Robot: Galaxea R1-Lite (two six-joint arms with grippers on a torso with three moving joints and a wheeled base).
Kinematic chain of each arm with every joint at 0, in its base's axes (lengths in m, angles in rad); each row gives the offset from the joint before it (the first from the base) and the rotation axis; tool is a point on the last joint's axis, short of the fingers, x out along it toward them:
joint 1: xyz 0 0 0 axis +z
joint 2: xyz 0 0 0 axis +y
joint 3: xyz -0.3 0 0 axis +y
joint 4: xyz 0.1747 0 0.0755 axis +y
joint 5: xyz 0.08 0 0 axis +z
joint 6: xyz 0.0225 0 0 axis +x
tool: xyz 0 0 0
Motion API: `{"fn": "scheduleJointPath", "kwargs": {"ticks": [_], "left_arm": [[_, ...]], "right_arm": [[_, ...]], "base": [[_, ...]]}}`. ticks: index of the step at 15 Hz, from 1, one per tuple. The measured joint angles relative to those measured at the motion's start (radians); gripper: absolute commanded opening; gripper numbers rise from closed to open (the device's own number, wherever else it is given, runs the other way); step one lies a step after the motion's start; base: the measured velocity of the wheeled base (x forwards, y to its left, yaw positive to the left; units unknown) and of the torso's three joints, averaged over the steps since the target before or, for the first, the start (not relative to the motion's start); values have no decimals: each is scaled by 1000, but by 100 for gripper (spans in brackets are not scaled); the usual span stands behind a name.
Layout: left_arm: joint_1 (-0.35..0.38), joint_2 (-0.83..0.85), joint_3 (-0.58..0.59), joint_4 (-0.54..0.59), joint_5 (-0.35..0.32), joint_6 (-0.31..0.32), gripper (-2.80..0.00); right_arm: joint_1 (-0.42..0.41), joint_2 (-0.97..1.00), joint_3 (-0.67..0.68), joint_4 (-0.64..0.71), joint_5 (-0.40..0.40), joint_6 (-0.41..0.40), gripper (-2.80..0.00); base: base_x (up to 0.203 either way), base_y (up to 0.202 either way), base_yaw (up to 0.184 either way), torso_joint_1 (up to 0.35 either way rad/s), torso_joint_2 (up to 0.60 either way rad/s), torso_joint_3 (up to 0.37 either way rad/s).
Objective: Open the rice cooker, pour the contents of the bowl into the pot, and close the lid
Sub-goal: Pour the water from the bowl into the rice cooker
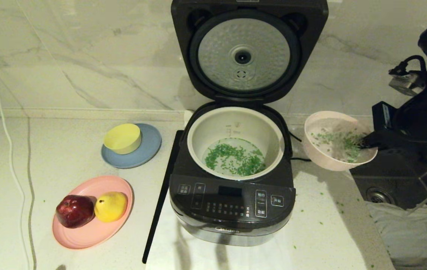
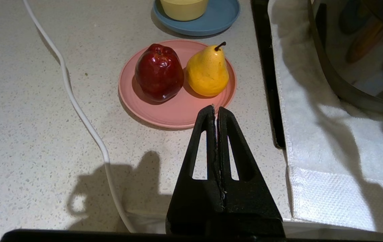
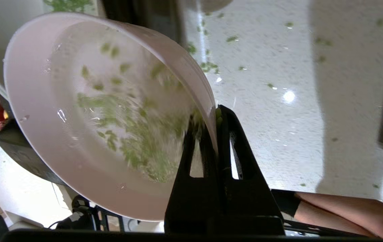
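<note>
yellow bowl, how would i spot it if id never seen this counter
Start at the open rice cooker in the middle of the counter and look to its left. Two plates lie there; the farther one is a blue plate, and the yellow bowl stands on it. Its nearest neighbour, a pink plate, carries an apple and a pear instead.

Home kitchen. Speckled stone counter (image 1: 67, 157) w/ marble-look backsplash (image 1: 97, 48) behind. Rice cooker (image 1: 232, 202) stands open just left of the right gripper (image 1: 365, 142), chopped greens (image 1: 235, 159) in its pot (image 1: 235, 123). Steel sink (image 1: 389, 183) w/ drain right below that claw. Well to its left: pink plate (image 1: 86, 232) w/ apple (image 1: 74, 210) & pear (image 1: 111, 206), yellow bowl (image 1: 122, 138) on blue plate (image 1: 146, 150).
</note>
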Motion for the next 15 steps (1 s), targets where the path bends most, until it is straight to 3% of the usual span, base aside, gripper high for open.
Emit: {"fn": "scheduleJointPath", "kwargs": {"ticks": [8,15], "left_arm": [[0,0,0,0,0,0,-280],[0,0,0,0,0,0,-280]], "right_arm": [[180,97,-150,28,-101,89,-280],[304,173,-168,-51,-184,149,-280]], "base": [[0,0,0,0,0,0],[0,0,0,0,0,0]]}}
